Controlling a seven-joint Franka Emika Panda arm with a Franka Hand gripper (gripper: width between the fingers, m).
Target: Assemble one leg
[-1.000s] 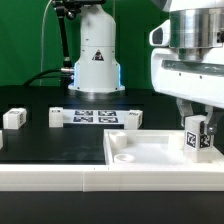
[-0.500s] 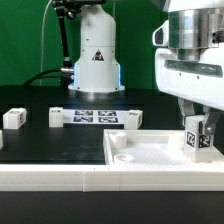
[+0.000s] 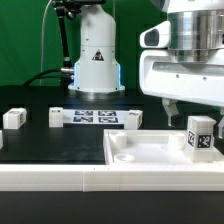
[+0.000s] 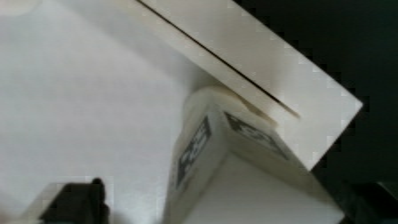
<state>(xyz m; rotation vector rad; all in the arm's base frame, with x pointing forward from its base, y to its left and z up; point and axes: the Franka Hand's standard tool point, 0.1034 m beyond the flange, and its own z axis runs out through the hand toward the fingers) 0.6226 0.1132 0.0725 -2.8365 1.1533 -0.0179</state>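
Note:
The leg, a small white post with a tag on its face, stands upright at the right end of the large flat white panel. My gripper is open just above it, and one dark finger hangs to the exterior view's left of the leg's top. In the wrist view the leg stands between my spread fingertips, with a gap on each side. The panel fills the area behind it. Nothing is held.
The marker board lies at the back of the black table. A second small white tagged post stands at the far left, and another small white part is beside the marker board. The robot base stands behind. A white ledge runs along the front.
My gripper was shut on the leg. It has let go and opened. The leg stays standing on the panel.

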